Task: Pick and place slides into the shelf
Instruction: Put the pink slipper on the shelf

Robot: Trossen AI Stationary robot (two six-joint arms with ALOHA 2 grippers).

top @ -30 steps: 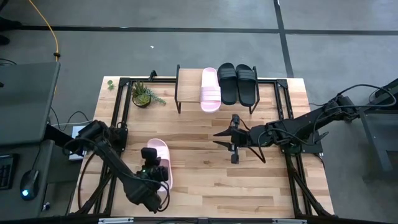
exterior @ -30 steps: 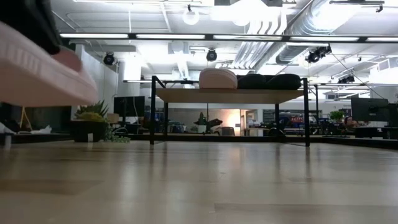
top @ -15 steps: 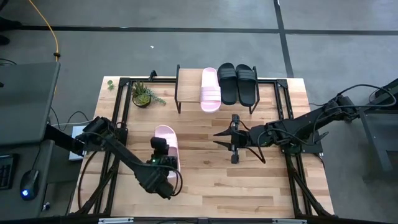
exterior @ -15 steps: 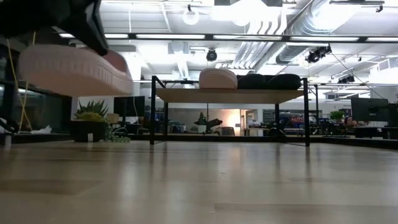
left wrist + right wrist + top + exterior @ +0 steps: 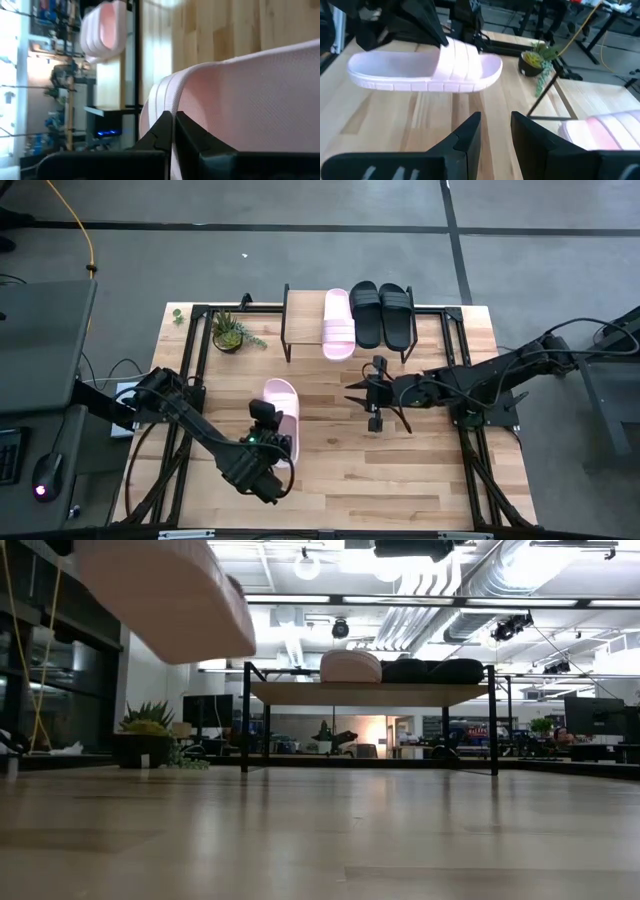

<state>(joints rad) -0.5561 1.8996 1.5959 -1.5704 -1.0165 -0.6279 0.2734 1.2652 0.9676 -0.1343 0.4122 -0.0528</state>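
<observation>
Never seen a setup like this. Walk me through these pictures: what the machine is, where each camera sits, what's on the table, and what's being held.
Two dark robot arms work at a wooden table. One camera looks down from above, one sits at tabletop level, and one rides on each wrist. The left gripper is shut on a pink slide, carried clear of the tabletop. The right gripper hangs empty mid-table, fingers apart. The shelf at the far edge already holds another pink slide and two black slides. A small potted plant stands beside the shelf.

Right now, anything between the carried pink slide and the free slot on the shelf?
Nothing visible. The left gripper holds the pink slide above bare tabletop; the shelf's left end is unoccupied. The potted plant sits left of the path, the right gripper off to the right.
</observation>
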